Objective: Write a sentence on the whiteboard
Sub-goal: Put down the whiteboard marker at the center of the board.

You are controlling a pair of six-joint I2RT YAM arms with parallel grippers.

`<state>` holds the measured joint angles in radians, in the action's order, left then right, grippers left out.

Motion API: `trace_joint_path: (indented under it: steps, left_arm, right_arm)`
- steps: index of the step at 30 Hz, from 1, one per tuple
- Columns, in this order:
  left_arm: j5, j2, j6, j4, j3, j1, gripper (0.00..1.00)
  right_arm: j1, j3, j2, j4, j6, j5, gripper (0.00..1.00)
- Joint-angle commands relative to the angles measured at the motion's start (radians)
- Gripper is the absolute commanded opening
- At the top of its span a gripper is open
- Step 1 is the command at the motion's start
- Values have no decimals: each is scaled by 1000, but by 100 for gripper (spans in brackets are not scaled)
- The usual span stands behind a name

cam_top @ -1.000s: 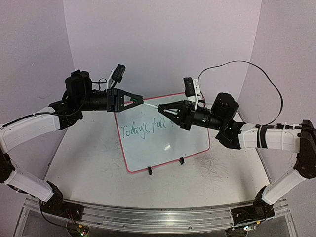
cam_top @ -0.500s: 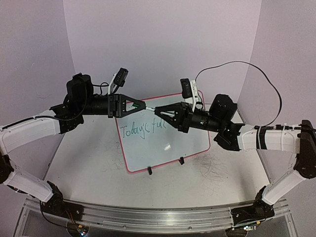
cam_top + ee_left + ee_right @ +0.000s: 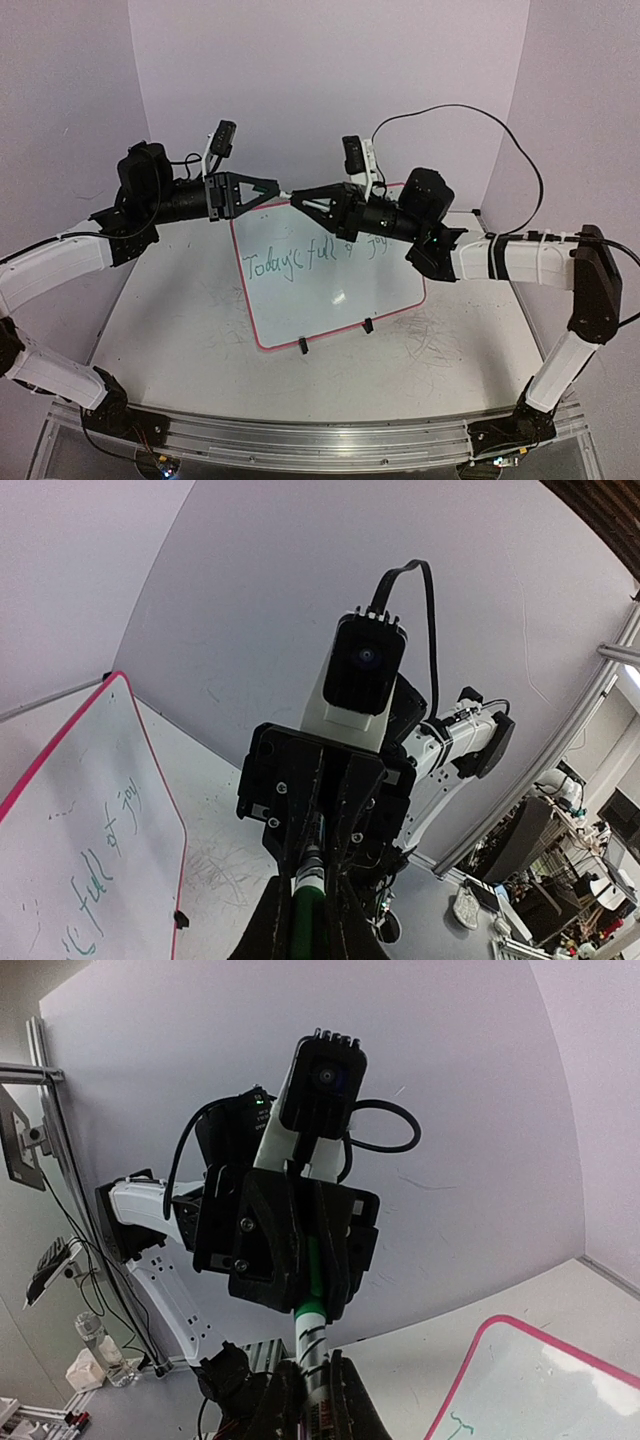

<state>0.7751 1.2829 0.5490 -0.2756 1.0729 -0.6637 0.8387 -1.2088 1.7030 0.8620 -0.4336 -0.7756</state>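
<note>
The whiteboard (image 3: 335, 300), red-pink framed, lies tilted on the table, with the green handwritten sentence (image 3: 300, 260) across its upper part. Above the board's far edge my two grippers meet tip to tip. My left gripper (image 3: 281, 192) is shut on the pen's green cap (image 3: 306, 918). My right gripper (image 3: 299, 200) is shut on the pen's white barrel (image 3: 313, 1338). In the right wrist view the green cap (image 3: 317, 1265) sits on the barrel's end, inside the left gripper (image 3: 312, 1305). The left wrist view has the whiteboard (image 3: 50, 820) at lower left.
Two small black clip feet (image 3: 303, 346) (image 3: 368, 325) stand at the board's near edge. Pen scribbles (image 3: 435, 335) mark the table right of the board. Purple walls close in behind and at both sides. A black cable (image 3: 500, 130) loops over the right arm.
Both grippers have risen and moved back and left, off the board's face. The right arm uncovered the last word. The tips have come together, barrel to cap.
</note>
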Motion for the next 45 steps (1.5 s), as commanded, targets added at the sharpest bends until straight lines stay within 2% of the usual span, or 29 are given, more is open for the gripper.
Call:
trace_joint_path:
  steps: [1, 6, 9, 10, 11, 13, 15, 18, 20, 22, 25, 28, 36, 40, 45]
  left_arm:
    - [88, 78, -21, 25, -19, -93, 0]
    - [55, 63, -33, 26, -16, -87, 0]
    - [-9, 16, -34, 32, -16, -30, 2]
    - [-36, -10, -32, 32, -19, -3, 10]
    - [-57, -29, -32, 32, -23, 26, 24]
    - [-102, -80, -35, 31, -27, 71, 44]
    - [-122, -107, -48, 34, -22, 100, 58]
    - [-164, -130, -71, 58, -12, 115, 77]
    - [-196, -128, -87, 86, -8, 118, 85]
    - [-210, -116, -106, 124, 10, 119, 88]
    - [-208, -104, -110, 130, 22, 119, 89]
    - [-212, -96, -123, 133, 35, 119, 90]
    - [-248, -130, -143, 160, 15, 119, 91]
    - [-247, -163, -155, 174, 17, 119, 91]
    - [-276, -189, -184, 187, 18, 119, 91]
  right_arm:
    - [122, -152, 42, -131, 101, -40, 0]
    - [120, -135, 16, -150, 116, -24, 0]
    - [74, -5, -73, -146, 112, 52, 0]
    - [48, 48, -116, -146, 108, 78, 0]
    - [29, 111, -150, -147, 103, 99, 0]
    - [-29, 216, -260, -150, 99, 145, 0]
    - [-76, 294, -368, -236, 125, 236, 0]
    - [-151, 366, -528, -449, 182, 491, 0]
    - [-192, 403, -611, -596, 196, 754, 0]
    - [-229, 443, -655, -716, 146, 1001, 0]
    - [-339, 494, -654, -832, 29, 1122, 0]
    - [-427, 541, -584, -841, -52, 1054, 0]
    - [-484, 607, -384, -754, -189, 1009, 0]
    - [-487, 625, -297, -744, -244, 955, 6]
    - [-488, 655, -287, -743, -303, 944, 12]
